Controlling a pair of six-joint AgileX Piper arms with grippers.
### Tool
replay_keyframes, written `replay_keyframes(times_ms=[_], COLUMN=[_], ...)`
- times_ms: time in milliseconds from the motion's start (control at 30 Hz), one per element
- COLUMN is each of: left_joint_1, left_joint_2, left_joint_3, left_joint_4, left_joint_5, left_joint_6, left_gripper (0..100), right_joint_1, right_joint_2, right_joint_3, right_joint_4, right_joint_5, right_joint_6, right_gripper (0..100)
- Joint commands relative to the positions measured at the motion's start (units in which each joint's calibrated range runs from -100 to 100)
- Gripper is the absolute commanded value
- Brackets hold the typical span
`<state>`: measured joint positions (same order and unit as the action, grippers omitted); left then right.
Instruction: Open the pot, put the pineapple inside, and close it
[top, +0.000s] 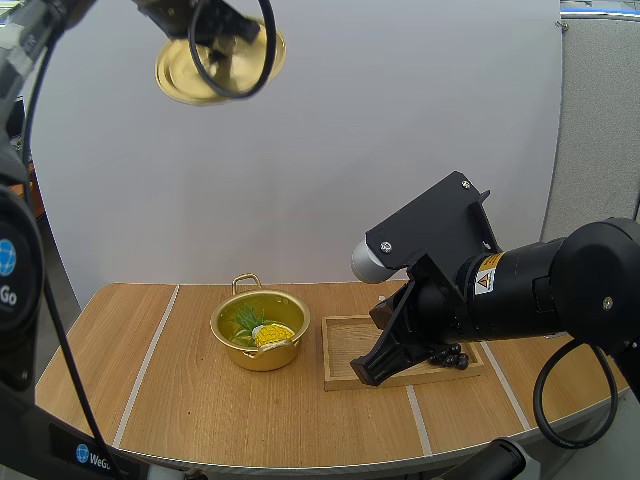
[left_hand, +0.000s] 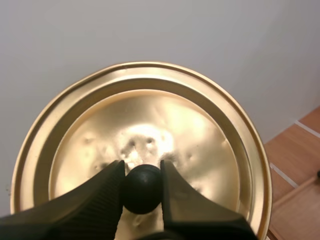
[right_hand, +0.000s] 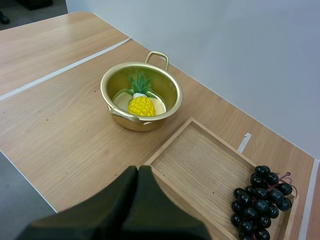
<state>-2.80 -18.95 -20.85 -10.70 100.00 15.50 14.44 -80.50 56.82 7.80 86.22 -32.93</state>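
A gold pot stands open on the table with a yellow pineapple lying inside it. High above the table's left, my left gripper is shut on the black knob of the gold lid. My right gripper is shut on nothing, its fingers together as one dark wedge over the near edge of the wooden tray, to the right of the pot.
A bunch of dark grapes lies at the tray's right end. White tape lines cross the tabletop. Bare table lies left of and in front of the pot.
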Motion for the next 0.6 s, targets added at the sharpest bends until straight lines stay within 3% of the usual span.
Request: replay_keyframes(times_ms=[0, 400, 567], left_joint_1=[-0.18, -0.18, -0.18], left_joint_2=[1.16, 1.93, 1.93], left_joint_3=[5.54, 29.94, 38.27], left_joint_4=[-4.25, -5.94, -6.85], left_joint_5=[0.0, -0.22, -6.9], left_joint_6=[2.05, 7.62, 9.34], left_gripper=[0, 0, 0], right_joint_1=[-0.24, -0.24, -0.24], right_joint_2=[-0.63, -0.63, -0.63], right_joint_3=[0.18, 0.18, 0.18], right_joint_4=[-0.06, -0.06, -0.06], right_joint_5=[-1.4, -1.23, -1.23], right_joint_6=[0.19, 0.19, 0.19], right_gripper=[0, 0, 0])
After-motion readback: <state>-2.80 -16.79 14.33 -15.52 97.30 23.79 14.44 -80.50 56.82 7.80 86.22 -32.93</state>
